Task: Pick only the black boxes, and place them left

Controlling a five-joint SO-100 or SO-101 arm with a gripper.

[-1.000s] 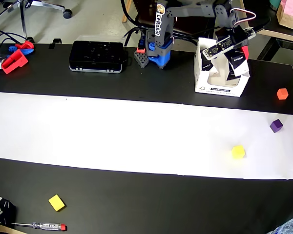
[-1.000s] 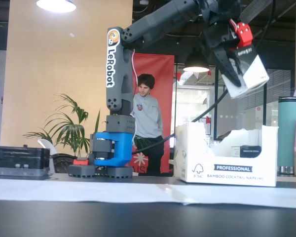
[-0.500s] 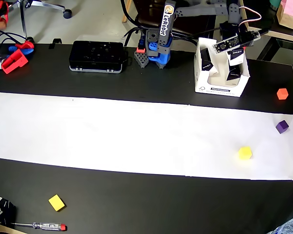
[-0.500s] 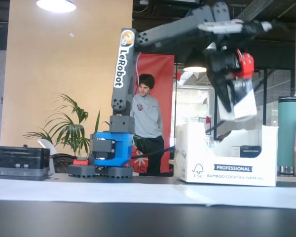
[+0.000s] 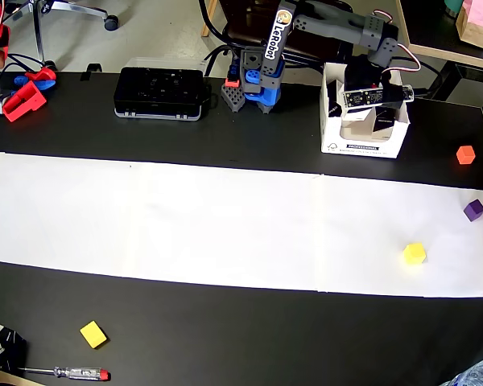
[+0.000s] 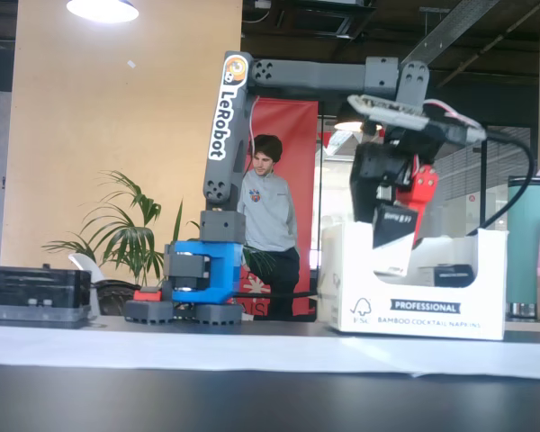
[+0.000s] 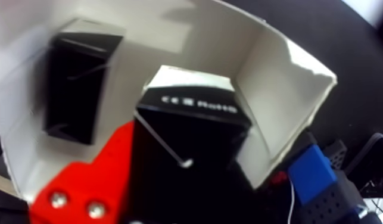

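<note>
One black box hangs pinched in the gripper, lowered into the white carton at right of the fixed view, another black box lying inside.

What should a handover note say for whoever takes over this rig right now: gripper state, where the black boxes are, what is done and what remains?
Gripper: shut on a small black carton with white sides, lowered into the open white cardboard napkin box at the right of the fixed view.
Boxes: the wrist view shows the held carton in the napkin box, and a second black carton leaning against the box's inner wall. The overhead view shows that there are more.
Done: one carton gripped and lowered into the box; none lies on the white paper strip.
Left: release this carton here in the napkin box, return for the rest. Leave the coloured cubes alone.
</note>
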